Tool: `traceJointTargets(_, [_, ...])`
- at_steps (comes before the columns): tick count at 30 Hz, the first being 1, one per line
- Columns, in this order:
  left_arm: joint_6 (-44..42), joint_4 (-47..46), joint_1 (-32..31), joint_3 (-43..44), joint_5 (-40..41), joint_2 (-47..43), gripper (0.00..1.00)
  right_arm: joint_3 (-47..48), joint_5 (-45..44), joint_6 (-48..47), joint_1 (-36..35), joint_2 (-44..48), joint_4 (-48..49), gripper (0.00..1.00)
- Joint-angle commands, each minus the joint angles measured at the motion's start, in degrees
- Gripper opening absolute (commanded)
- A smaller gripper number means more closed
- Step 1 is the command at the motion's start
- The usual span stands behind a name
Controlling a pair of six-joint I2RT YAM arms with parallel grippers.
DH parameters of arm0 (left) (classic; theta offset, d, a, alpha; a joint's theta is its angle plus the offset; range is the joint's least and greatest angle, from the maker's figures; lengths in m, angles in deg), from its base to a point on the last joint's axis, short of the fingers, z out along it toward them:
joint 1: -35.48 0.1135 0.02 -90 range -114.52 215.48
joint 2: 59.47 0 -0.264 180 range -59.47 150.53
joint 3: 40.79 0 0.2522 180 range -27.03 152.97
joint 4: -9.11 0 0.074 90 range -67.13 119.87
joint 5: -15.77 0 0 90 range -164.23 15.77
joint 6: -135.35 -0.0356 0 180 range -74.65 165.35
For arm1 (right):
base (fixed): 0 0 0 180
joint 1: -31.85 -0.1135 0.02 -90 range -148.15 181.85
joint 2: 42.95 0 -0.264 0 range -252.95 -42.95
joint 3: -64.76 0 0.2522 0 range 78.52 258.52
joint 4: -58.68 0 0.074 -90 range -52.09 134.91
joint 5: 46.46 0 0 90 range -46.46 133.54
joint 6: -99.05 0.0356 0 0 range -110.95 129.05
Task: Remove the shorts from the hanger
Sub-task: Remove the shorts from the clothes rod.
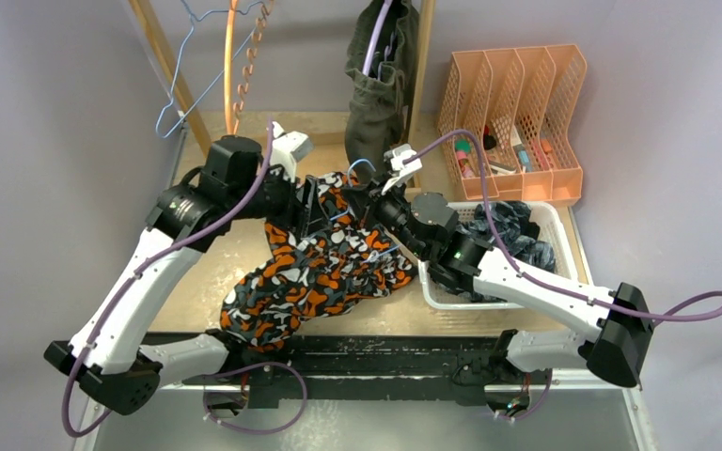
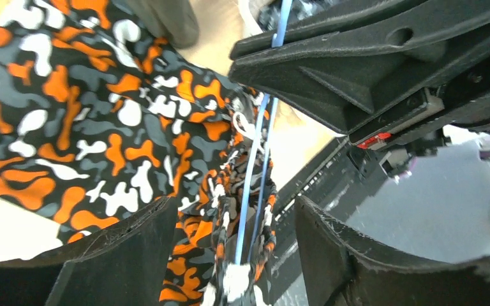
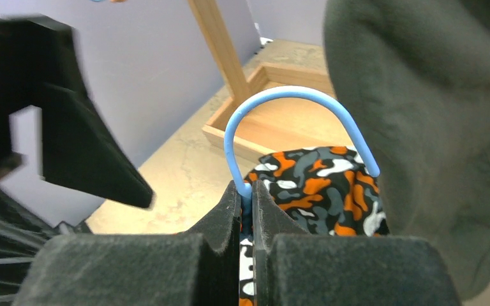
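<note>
The camo shorts (image 1: 315, 272), looking soft and light, are lying mid-worktop (image 1: 209, 274) on the blue wire hanger (image 3: 281, 102), whose hook the right claw (image 3: 247, 197) is pinching, while the left claw (image 2: 233, 245) is gaping wide astride fabric probably best gathered at the waistband

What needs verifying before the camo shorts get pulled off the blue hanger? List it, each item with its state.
1. Right hand shut on the blue hanger at its hook: ok.
2. Left hand gripping the camo shorts: not ok; it stands open around bunched fabric.
3. Only fabric between the left fingers: not ok; the hanger's blue wires run between them too.
4. Shorts free of the hanger: not ok; fabric is bunched around the wires.
5. Olive shorts clear of the pull: cannot tell; they hang right beside the right hand.
</note>
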Motion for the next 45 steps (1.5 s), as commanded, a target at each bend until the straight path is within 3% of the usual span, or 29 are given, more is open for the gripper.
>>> traceJointTargets(1, [-0.10, 0.80, -0.26, 3.85, 10.47, -4.39, 0.68, 3.89, -9.17, -0.61, -0.34, 0.06, -1.96, 0.00])
traceJointTargets(8, [2.15, 3.32, -0.26, -2.30, 16.05, -10.48, 0.71, 2.79, -17.52, 2.71, -0.30, 1.93, -1.74, 0.00])
traceJointTargets(15, [3.64, 3.06, -0.26, -9.10, 15.19, -12.51, 0.72, 3.57, -17.58, 4.16, -0.29, 1.57, -3.13, 0.00])
traceJointTargets(24, [2.45, 4.80, -0.26, -10.15, 16.71, -10.76, 0.72, 3.10, -15.96, 6.05, -0.33, 2.76, -3.82, 0.00])
traceJointTargets(26, [2.38, 4.57, -0.26, -9.98, 15.97, -10.29, 0.67, 3.29, -15.78, 6.41, -0.34, 2.97, -4.34, 0.00])
traceJointTargets(29, [2.42, 3.94, -0.26, -9.93, 15.96, -10.26, 0.51, 3.43, -16.50, 7.04, -0.29, 3.38, -5.67, 0.00])
traceJointTargets(33, [2.51, 4.05, -0.26, -8.83, 17.57, -10.34, 0.40, 3.89, -17.17, 6.54, -0.36, 3.34, -7.61, 0.00])
traceJointTargets(42, [2.68, 3.56, -0.26, -7.93, 17.75, -10.34, 0.32, 7.20, -15.86, 4.19, -0.35, 0.92, -13.16, 0.00])
traceJointTargets(45, [2.77, 3.66, -0.26, -7.71, 17.69, -9.91, 0.42, 8.03, -16.74, 3.19, -0.29, 0.23, -14.26, 0.00])
